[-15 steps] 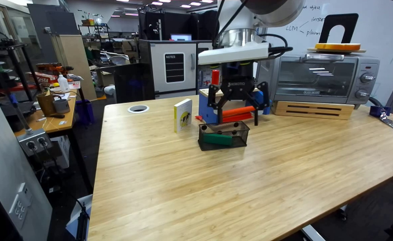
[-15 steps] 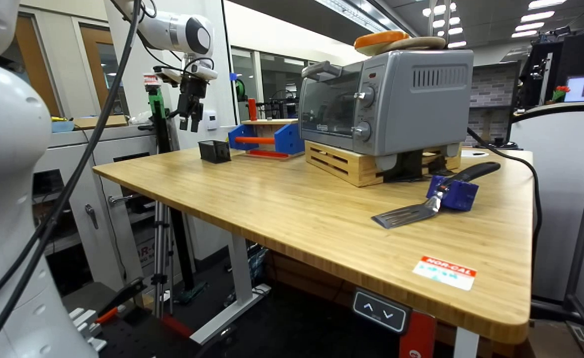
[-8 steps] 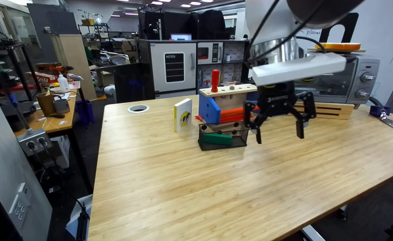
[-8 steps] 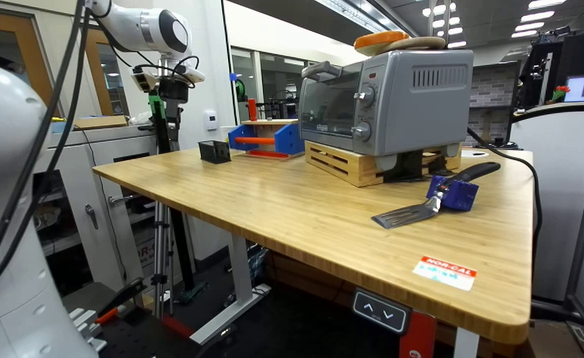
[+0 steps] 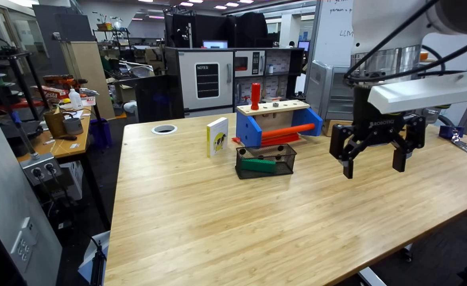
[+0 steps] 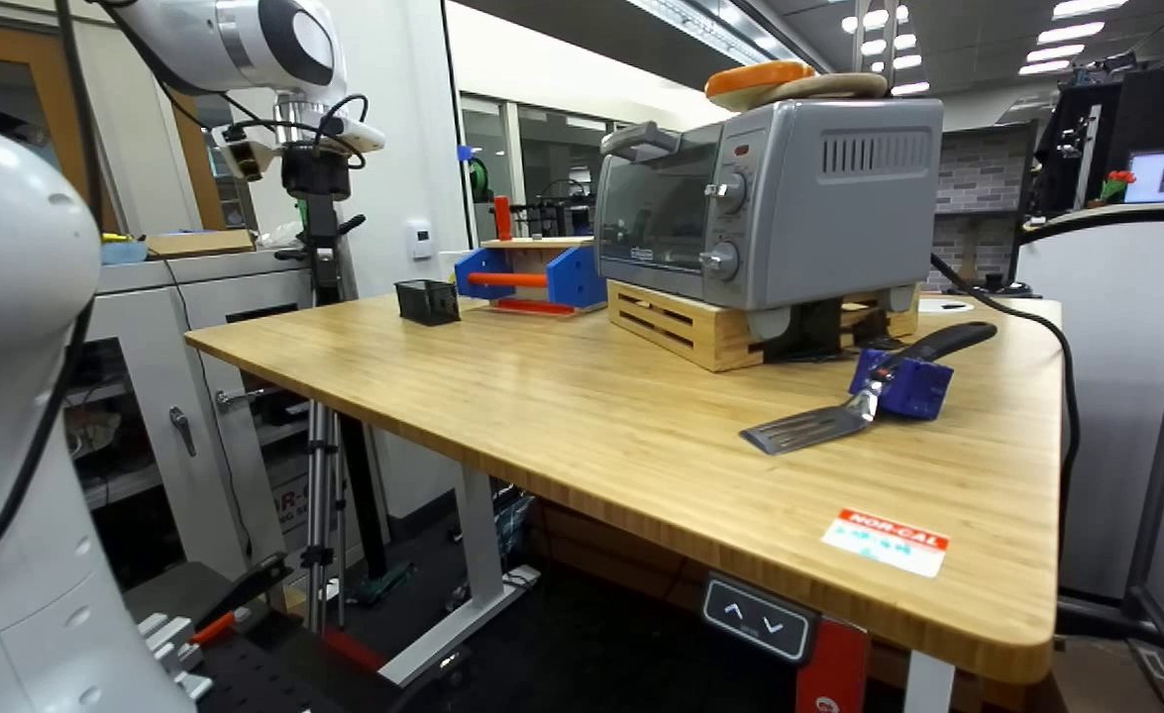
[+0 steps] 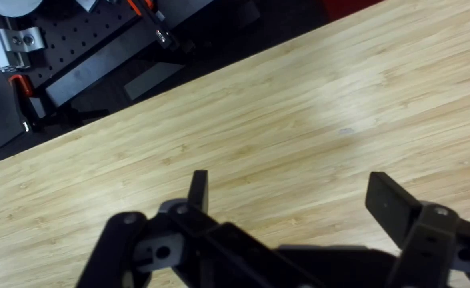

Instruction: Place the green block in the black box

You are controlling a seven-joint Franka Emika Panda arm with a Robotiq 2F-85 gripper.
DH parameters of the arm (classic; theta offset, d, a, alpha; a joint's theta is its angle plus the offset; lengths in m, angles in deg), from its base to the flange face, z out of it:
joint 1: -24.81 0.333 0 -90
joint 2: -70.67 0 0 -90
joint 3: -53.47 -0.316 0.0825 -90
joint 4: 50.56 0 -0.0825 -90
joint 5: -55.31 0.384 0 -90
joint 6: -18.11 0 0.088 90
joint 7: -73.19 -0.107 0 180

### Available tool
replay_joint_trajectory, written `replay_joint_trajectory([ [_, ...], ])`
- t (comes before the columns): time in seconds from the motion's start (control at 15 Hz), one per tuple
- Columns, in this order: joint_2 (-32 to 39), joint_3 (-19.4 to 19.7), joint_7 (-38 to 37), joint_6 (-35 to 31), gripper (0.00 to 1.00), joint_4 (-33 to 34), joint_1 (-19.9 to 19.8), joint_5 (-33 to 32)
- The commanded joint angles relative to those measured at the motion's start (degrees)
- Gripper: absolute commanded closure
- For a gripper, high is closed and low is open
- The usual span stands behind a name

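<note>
- green block (image 5: 258, 165), 1; lies inside the black box (image 5: 285, 168), 1, its colour showing through the mesh in an exterior view;
- box stands on the tabletop (image 5: 201, 222) in both exterior views, near the blue-sided structure (image 5: 273, 107), 1;
- structure carries 2 blue panels (image 5: 248, 129), 1 red peg (image 5: 255, 96), upright, and 1 orange bar (image 5: 288, 130);
- jaws, 1 pair; released, the 2 fingers (image 7: 393, 208) well apart, tabletop grain showing between them in the wrist view; they hang over the tabletop, well apart from the box;
- white-and-yellow slab (image 5: 217, 137), 1; upright on the tabletop, near the box;
- toaster oven (image 6: 839, 188), 1; 2 knobs (image 6: 720, 260) on its face; stands on a slatted wooden crate (image 6: 676, 327), 1;
- spatula (image 6: 814, 428), 1; touching a purple block (image 6: 918, 386), 1;
- red-and-white sticker (image 6: 887, 543), 1; flat on the tabletop;
- white-rimmed hole (image 5: 164, 129), 1; in the tabletop
</note>
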Motion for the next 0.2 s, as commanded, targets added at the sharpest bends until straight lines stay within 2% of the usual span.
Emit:
replay_joint_trajectory([
  [0.0,0.06,-2.02,0.22,-0.08,0.0,0.07,-2.12,0.24],
  [0.13,0.1,-2.02,0.22,-0.18,0.0,0.06,-2.13,0.24],
])
